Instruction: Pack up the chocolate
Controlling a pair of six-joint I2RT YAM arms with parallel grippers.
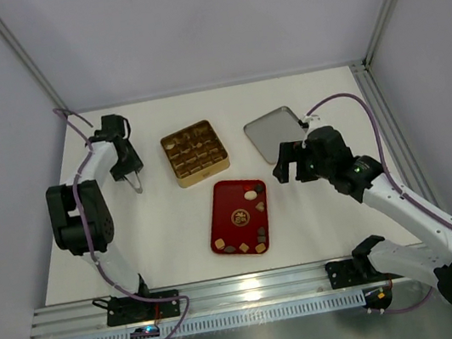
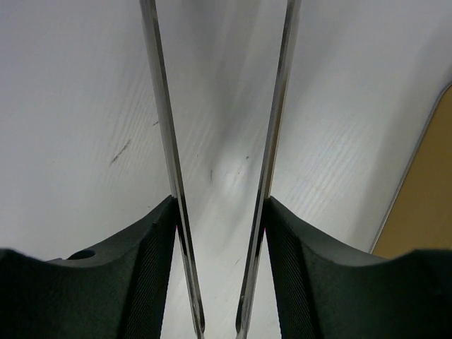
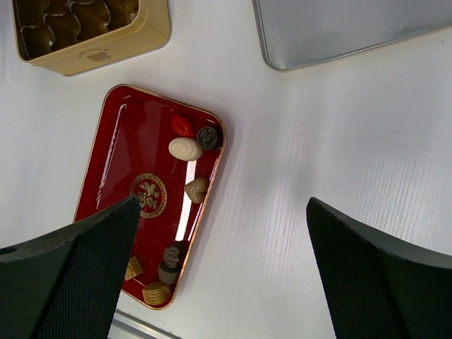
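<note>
Several pieces of chocolate [image 3: 185,148] lie loose on the red tray [image 1: 227,217]: cream, tan and dark ones at its far end [image 1: 252,193] and near end [image 1: 260,247]. The gold box [image 1: 196,152] with grid compartments stands behind the tray, and its dark cells do not show which hold pieces. My left gripper [image 1: 130,169] hangs left of the box, its black fingers [image 2: 159,247] pressed on metal tweezers [image 2: 167,141] whose tips are apart over bare table. My right gripper [image 3: 222,203] is open over the table just right of the tray, holding nothing.
A silver lid [image 1: 274,134] lies flat at the back right, just behind the right gripper. The gold box's edge [image 2: 424,205] shows at the right of the left wrist view. An aluminium rail [image 1: 254,290] runs along the near edge.
</note>
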